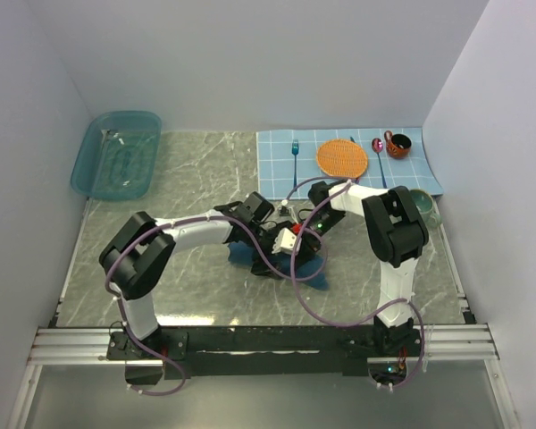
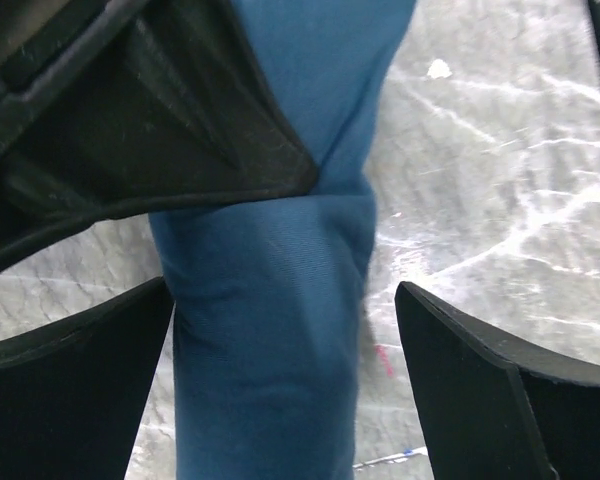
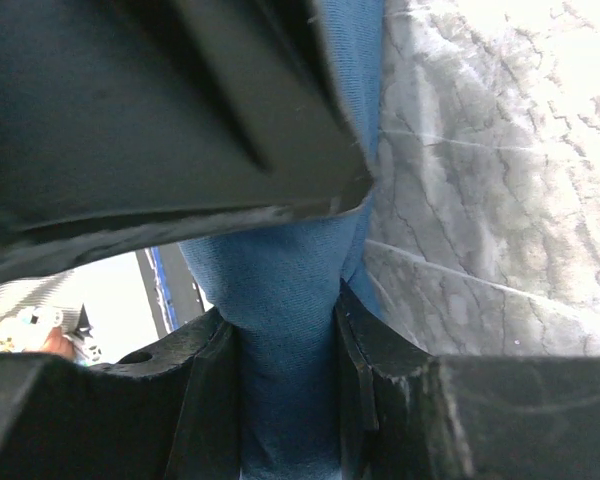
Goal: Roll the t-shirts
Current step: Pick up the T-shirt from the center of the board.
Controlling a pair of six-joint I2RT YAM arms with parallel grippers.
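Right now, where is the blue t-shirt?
In the top view the t-shirt lies mid-table, nearer than the checked placemat. The right gripper pinches it while the open left gripper straddles it.

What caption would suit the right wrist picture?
Right gripper clamped on a bunched blue t-shirt, marble table behind.
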